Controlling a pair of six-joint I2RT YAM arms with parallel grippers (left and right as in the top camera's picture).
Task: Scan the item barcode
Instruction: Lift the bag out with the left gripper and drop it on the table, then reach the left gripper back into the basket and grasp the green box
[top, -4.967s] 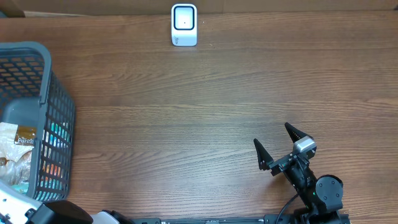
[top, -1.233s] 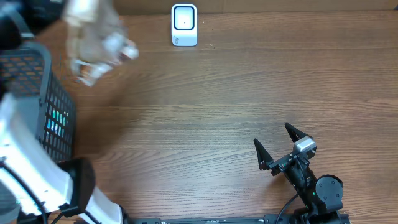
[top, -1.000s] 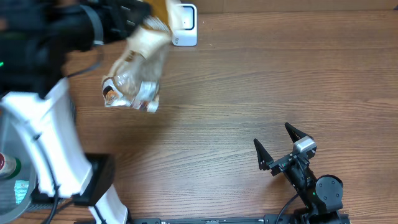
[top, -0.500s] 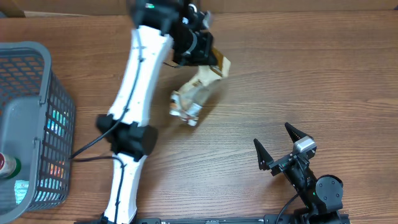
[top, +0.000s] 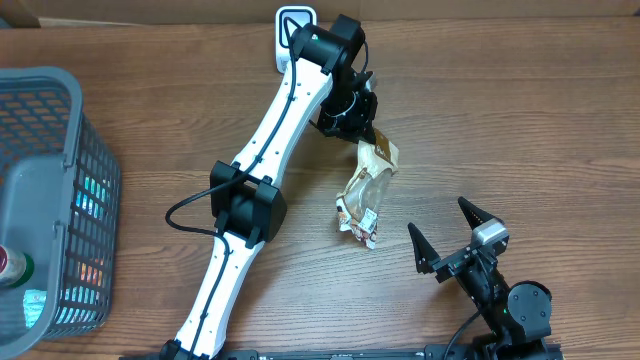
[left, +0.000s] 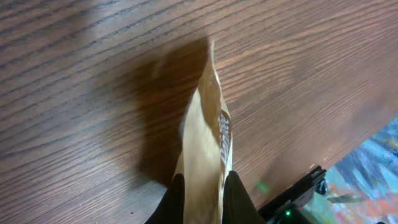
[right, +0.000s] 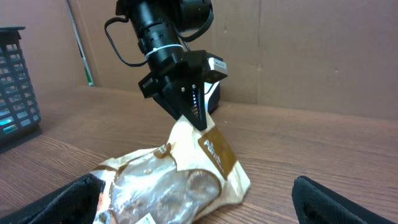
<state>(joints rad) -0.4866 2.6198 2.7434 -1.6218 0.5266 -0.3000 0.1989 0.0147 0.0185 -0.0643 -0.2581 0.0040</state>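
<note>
Change: the snack bag has come out of the left basket to mid surface, near the far scanner | left end effector pinches its top | right end effector wide open, empty | barcode not shown yet.

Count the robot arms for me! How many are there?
2. The white left arm stretches across the brown wooden table, jaws shut on a crinkly clear-and-tan snack bag. The black right arm sits at the table's near right edge, jaws open.
</note>
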